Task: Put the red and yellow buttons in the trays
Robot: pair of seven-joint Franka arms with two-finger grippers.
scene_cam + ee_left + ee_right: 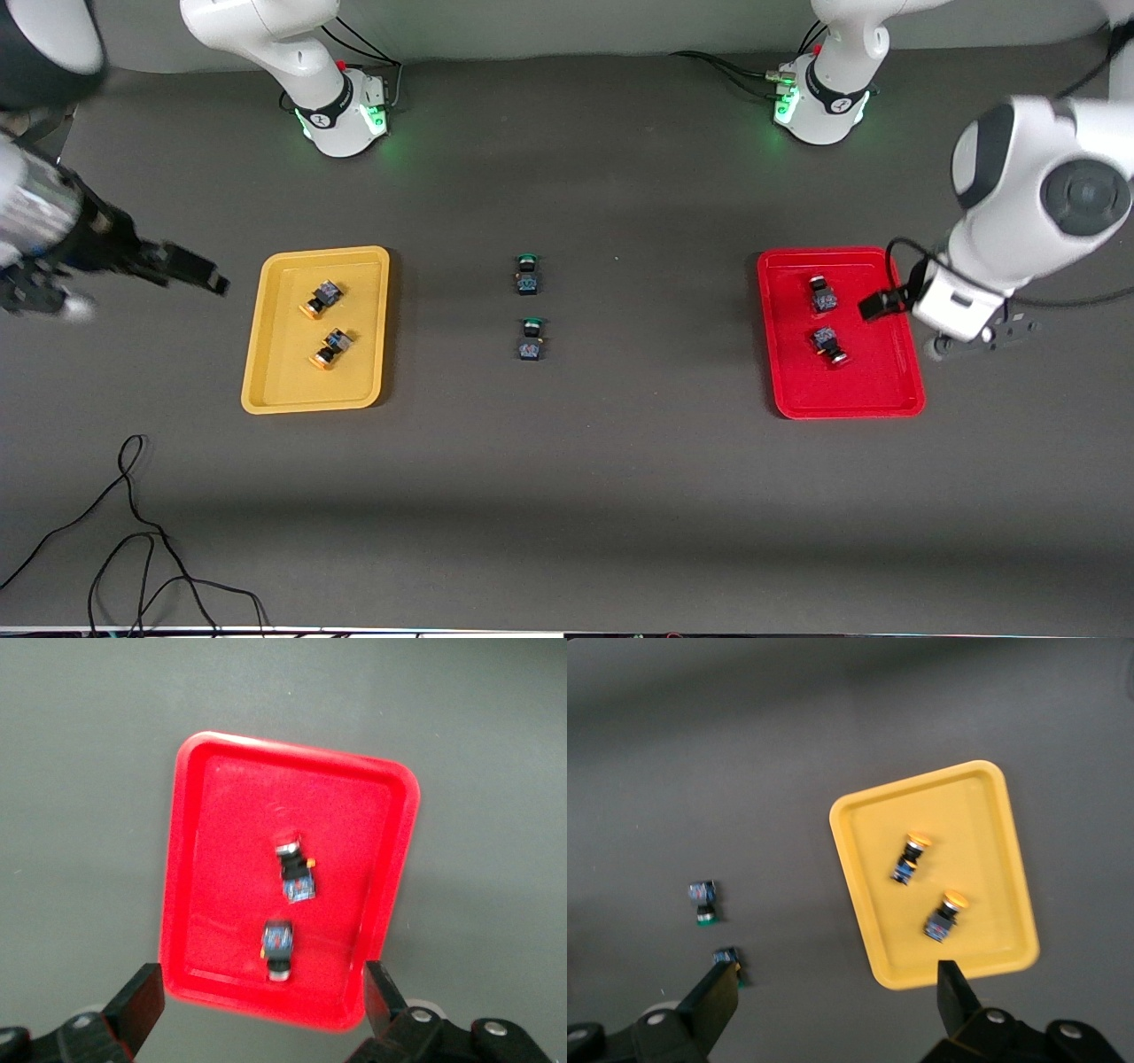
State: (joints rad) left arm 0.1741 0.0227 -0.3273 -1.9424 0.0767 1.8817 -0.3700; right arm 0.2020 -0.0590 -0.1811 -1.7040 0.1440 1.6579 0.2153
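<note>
The yellow tray (pixel 283 372) holds two yellow-capped buttons (pixel 322 299) (pixel 330 347), both on their sides. The red tray (pixel 877 381) holds two more buttons (pixel 822 294) (pixel 829 346); their cap colour is hard to tell against the red. My left gripper (pixel 877 304) is open and empty in the air over the red tray's edge at the left arm's end. Its wrist view shows the open gripper (pixel 263 983) over the red tray (pixel 230 859) and its buttons (pixel 295 873) (pixel 278 948). My right gripper (pixel 199 270), open and empty, hangs beside the yellow tray (pixel 966 815); the right wrist view (pixel 837 979) shows that tray's buttons (pixel 909 858) (pixel 943 917).
Two green-capped switches (pixel 527 273) (pixel 531 338) lie mid-table between the trays, one nearer the front camera. They also show in the right wrist view (pixel 702 902) (pixel 729 961). Black cables (pixel 133 532) lie near the front edge at the right arm's end.
</note>
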